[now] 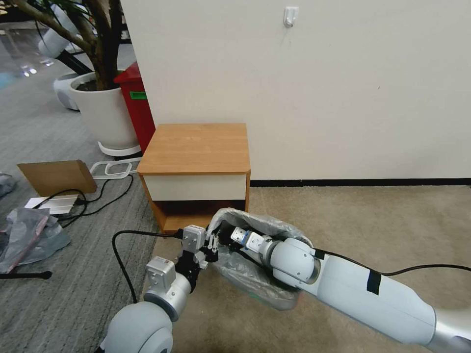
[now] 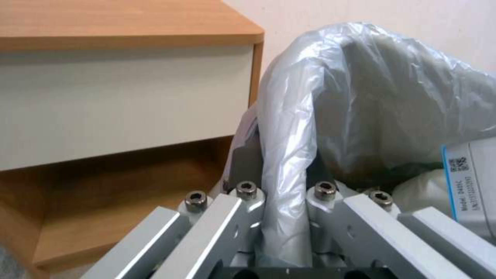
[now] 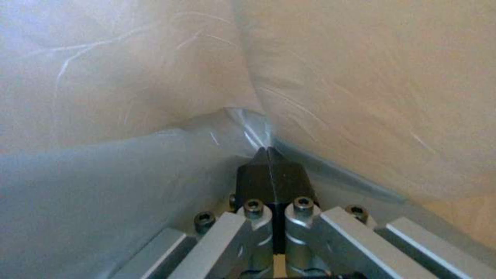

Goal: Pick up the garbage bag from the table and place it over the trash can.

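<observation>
The garbage bag (image 1: 265, 223) is draped grey and translucent over the trash can (image 1: 255, 289), which stands on the beige carpet just in front of the table (image 1: 196, 147). My left gripper (image 1: 212, 247) is at the bag's left rim, shut on a rolled fold of the garbage bag (image 2: 289, 155), which runs between the fingers of the gripper (image 2: 285, 232). My right gripper (image 1: 224, 238) reaches down inside the bag's mouth. Its black pads (image 3: 258, 178) are shut together, their tips (image 3: 269, 153) against a crease in the film. The bin's cream wall (image 3: 387, 77) shows through the plastic.
The white wall is close behind the table. On the grey carpet to the left lie a black cable (image 1: 120, 255), a cardboard piece (image 1: 56, 176) and a flat grey plastic sheet (image 1: 29, 235). A red bin (image 1: 137, 108) and a white plant pot (image 1: 105, 115) stand farther back.
</observation>
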Controlling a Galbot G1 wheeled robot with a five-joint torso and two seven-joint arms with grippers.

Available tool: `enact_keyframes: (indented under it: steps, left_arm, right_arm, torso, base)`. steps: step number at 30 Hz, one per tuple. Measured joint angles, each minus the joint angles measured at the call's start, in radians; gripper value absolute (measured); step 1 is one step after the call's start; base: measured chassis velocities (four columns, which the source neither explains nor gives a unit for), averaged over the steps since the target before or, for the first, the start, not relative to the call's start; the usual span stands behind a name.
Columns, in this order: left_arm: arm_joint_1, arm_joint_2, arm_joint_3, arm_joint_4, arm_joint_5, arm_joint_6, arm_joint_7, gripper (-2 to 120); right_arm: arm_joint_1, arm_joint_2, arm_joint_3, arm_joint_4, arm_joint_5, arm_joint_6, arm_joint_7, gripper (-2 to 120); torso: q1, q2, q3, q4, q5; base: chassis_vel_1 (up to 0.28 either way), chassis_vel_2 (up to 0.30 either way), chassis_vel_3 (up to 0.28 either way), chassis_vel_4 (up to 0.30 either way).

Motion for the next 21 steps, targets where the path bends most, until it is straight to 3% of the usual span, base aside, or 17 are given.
enact_keyframes:
  steps: [9, 21]
  left_arm:
    - [-0.007, -0.003, -0.009, 0.028, -0.003, -0.003, 0.0, 4]
    - [-0.072, -0.022, 0.007, 0.158, -0.07, 0.006, -0.025, 4]
  right_arm:
    - [-0.014, -0.016, 0.008, 0.032, 0.034, 0.0, 0.002, 0]
    - [-0.014, -0.03, 0.031, 0.097, 0.17, 0.0, 0.041, 0]
  torso:
    - [0.0, 0.0, 0.0, 0.0, -0.0001]
    - [0.0, 0.0, 0.0, 0.0, 0.0]
  base:
    - [0.0, 0.0, 0.0, 0.0]
    - [0.0, 0.0, 0.0, 0.0]
